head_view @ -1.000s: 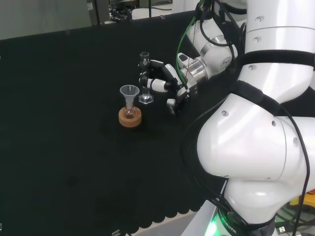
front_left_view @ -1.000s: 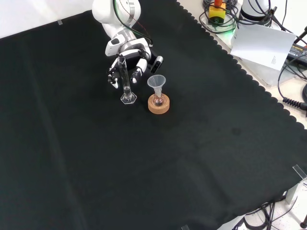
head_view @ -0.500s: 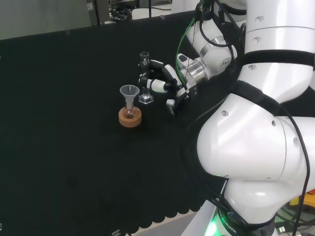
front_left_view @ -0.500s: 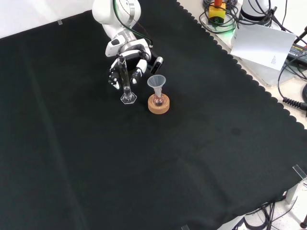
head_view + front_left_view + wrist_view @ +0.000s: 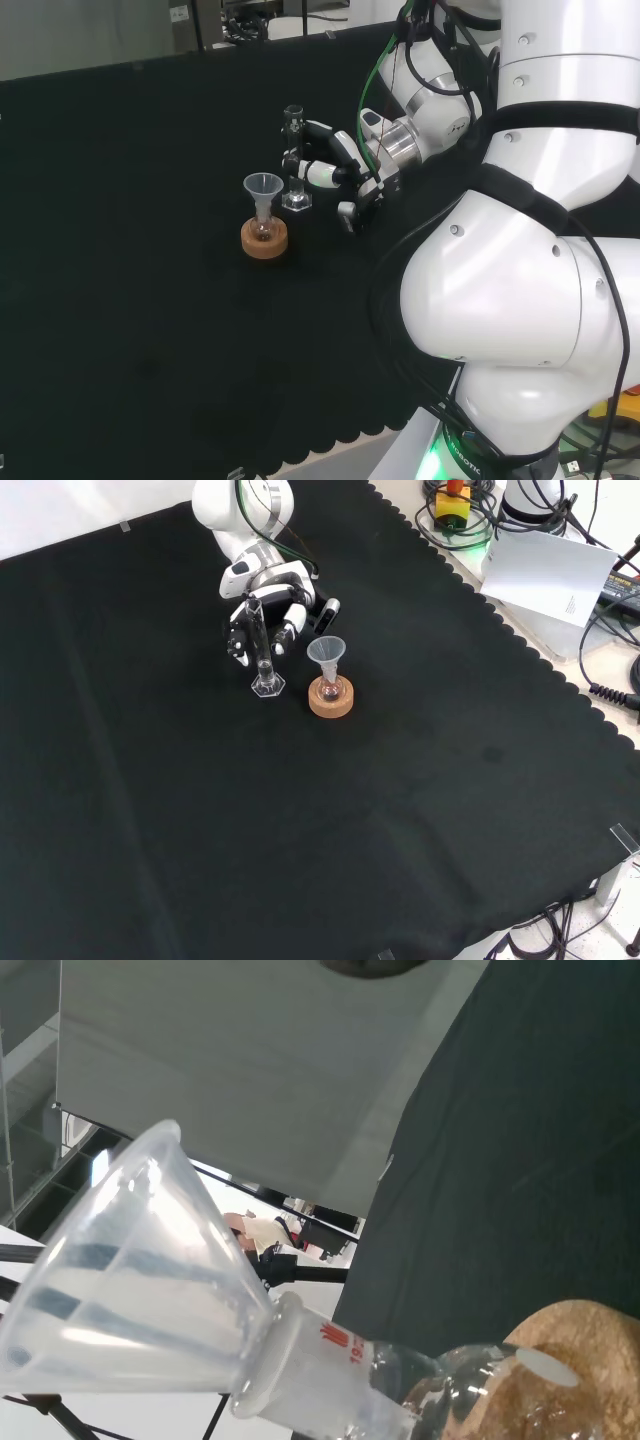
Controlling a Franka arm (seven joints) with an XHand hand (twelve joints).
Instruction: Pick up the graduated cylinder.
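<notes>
**Glass cylinder upright, hand around it**

Cork ring (image 5: 330,699) sits nearest in the front view, carrying a small flask (image 5: 329,690) topped by a clear funnel (image 5: 326,651). Just left of it the graduated cylinder (image 5: 260,650) stands upright on the black cloth (image 5: 400,810). Behind it, the hand (image 5: 268,602) has its fingers curled partway round the tube, still on its base.
</notes>
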